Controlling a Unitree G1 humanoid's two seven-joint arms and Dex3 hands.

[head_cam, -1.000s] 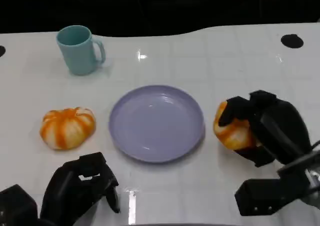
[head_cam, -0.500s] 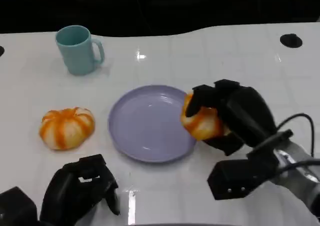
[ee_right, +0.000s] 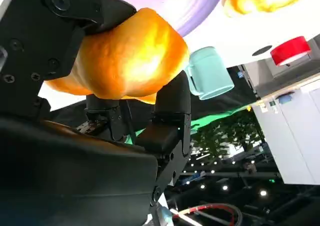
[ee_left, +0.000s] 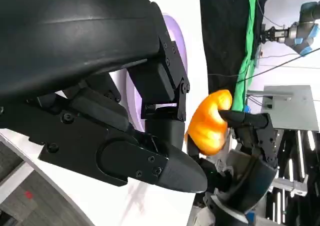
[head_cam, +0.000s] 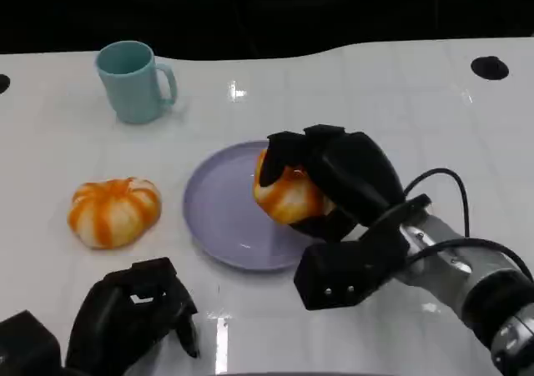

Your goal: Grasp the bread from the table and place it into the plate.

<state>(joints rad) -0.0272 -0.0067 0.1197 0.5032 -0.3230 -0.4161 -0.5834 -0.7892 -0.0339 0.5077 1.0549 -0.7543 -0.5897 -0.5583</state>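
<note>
My right hand [head_cam: 338,180] grips an orange-and-white bread roll [head_cam: 284,194] and holds it over the right half of the lilac plate [head_cam: 219,205]. The same roll [ee_right: 125,60] shows between the fingers in the right wrist view, with the plate [ee_right: 175,5] behind it. The left wrist view catches the held roll [ee_left: 207,126] and the plate [ee_left: 176,35] too. A second orange-and-white roll [head_cam: 113,211] lies on the table left of the plate. My left hand [head_cam: 133,318] sits low at the front left with its fingers curled in, holding nothing.
A teal mug [head_cam: 132,82] stands at the back left of the white table [head_cam: 375,101]. A black round mark [head_cam: 489,67] is at the far right. A cable [head_cam: 442,201] loops off my right forearm.
My right hand has carried the roll leftward from the table right of the plate to over the plate. The left hand has stayed put.
</note>
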